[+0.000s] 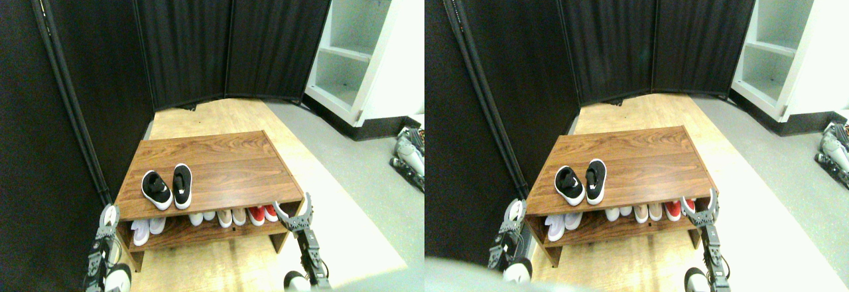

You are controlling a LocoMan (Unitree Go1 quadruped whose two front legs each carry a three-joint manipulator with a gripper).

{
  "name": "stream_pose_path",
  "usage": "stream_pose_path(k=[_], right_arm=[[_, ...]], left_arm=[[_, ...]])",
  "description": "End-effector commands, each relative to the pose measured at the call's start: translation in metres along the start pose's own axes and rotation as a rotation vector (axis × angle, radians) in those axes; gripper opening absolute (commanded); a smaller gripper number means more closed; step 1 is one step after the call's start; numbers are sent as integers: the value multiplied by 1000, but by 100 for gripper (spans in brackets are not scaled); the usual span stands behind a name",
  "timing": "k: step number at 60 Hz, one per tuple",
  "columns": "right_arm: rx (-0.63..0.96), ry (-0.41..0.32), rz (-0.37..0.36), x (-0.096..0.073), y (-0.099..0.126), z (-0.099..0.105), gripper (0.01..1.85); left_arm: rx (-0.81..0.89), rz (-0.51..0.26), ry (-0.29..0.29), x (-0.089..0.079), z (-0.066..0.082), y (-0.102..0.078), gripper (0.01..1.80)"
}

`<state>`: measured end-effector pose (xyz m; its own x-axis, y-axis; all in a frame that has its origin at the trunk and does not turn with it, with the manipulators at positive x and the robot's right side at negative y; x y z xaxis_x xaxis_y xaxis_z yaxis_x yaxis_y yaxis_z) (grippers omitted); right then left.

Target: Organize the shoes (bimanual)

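Shoes: black pair with white soles, side by side on the worktop, near its front-left corner, toes toward the front edge. Left one angled slightly outward, right one straighter; touching or nearly so at the front, cannot tell which. Well apart from the right edge and the back edge.

Wooden worktop, brown grain, with a lower shelf beneath. On that shelf, in a row along the front: white shoes at the left end, beige shoes near the middle, red shoes toward the right end.

Left pincer: raised just beside the front-left corner of the worktop, outside its left edge, not touching the black pair. Jaws too small and too side-on to read; cannot tell whether spread or closed.

Right pincer: at the front-right corner of the worktop, jaws spread wide in a V, nothing between them. Level with the front edge, close to the red pair, contact not clear.

Behind the worktop: black hanging curtain. To the right: white shelving unit. Pale wood floor under the worktop, grey floor further right.
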<state>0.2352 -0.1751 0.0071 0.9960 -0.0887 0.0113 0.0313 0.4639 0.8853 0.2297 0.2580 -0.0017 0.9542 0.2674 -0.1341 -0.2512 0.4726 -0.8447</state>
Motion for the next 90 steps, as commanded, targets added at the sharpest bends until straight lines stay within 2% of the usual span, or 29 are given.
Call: stream_pose_path(k=[1, 7, 14, 18, 20, 23, 29, 37, 45, 66, 84, 90], right_arm=[[2, -1, 35, 1, 4, -1, 69], [-2, 2, 38, 0, 5, -2, 69], [-7, 2, 47, 0, 5, -1, 68], [-17, -5, 48, 0, 4, 0, 68], [-17, -6, 44, -1, 4, 0, 68], [-11, -7, 41, -1, 4, 1, 68], [-2, -12, 33, -1, 4, 1, 68], [-25, -29, 33, 0, 3, 3, 69], [-25, -34, 30, 0, 2, 5, 69], [-53, -58, 26, 3, 0, 7, 69], [-49, -62, 24, 5, 0, 7, 68], [-49, -59, 16, 6, 1, 6, 69]], left_arm=[[7, -27, -8, 14, 3, -3, 1], [-34, -4, -2, 32, -3, 3, 1], [31, -24, 0, 53, -12, 10, 1], [32, -7, 1, 64, -19, 11, 1], [36, 2, -2, 67, -21, 11, 1], [-3, 17, 28, 74, -24, 11, 1], [-5, 76, 8, 83, -33, 7, 1], [26, 77, 33, 93, -44, 6, 1], [34, 98, 18, 96, -52, 4, 1], [-8, 82, 68, 105, -71, -3, 1], [-48, 102, 42, 104, -86, -12, 1], [-45, 82, 43, 105, -89, -16, 1]])
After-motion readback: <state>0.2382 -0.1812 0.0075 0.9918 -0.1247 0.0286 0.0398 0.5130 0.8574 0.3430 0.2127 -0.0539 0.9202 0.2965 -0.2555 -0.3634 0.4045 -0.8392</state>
